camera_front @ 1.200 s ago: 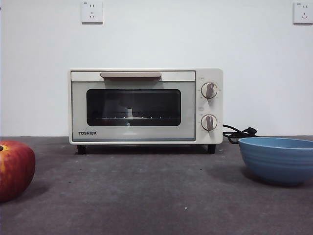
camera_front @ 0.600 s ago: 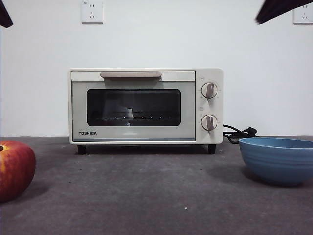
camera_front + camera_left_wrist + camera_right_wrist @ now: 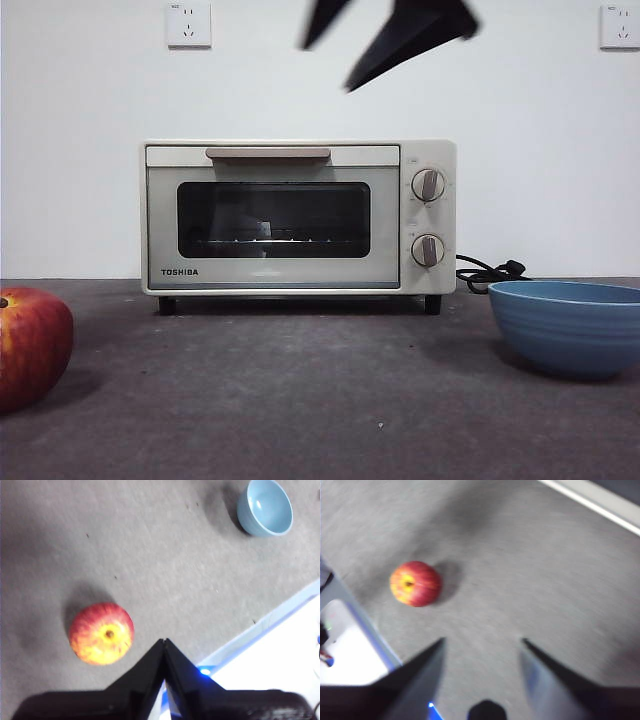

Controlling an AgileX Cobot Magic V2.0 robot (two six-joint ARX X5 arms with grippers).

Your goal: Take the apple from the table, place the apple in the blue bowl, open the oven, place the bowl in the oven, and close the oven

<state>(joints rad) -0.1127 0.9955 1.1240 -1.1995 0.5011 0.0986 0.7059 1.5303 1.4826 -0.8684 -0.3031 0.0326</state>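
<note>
Reaching for the fruit is the step in hand, and my right end effector [image 3: 482, 647] is the one at work: its two black jaws stand wide apart, empty, high above the desk [image 3: 530, 570]. To do this well, I should centre the spread jaws over the round red apple with yellow-orange streaks [image 3: 415, 583], descend straight, and close across its widest girth. My left end effector [image 3: 164, 645] waits with its jaws pressed together, empty.

Apple: it rests on the dark grey speckled desk with its stem hollow turned upward, well apart from the deep blue ridged bowl [image 3: 265, 507]. From the front it sits at one side, the bowl at the other, and the cream-white boxy toaster oven [image 3: 298, 217] stands between and behind them, its door shut.
</note>
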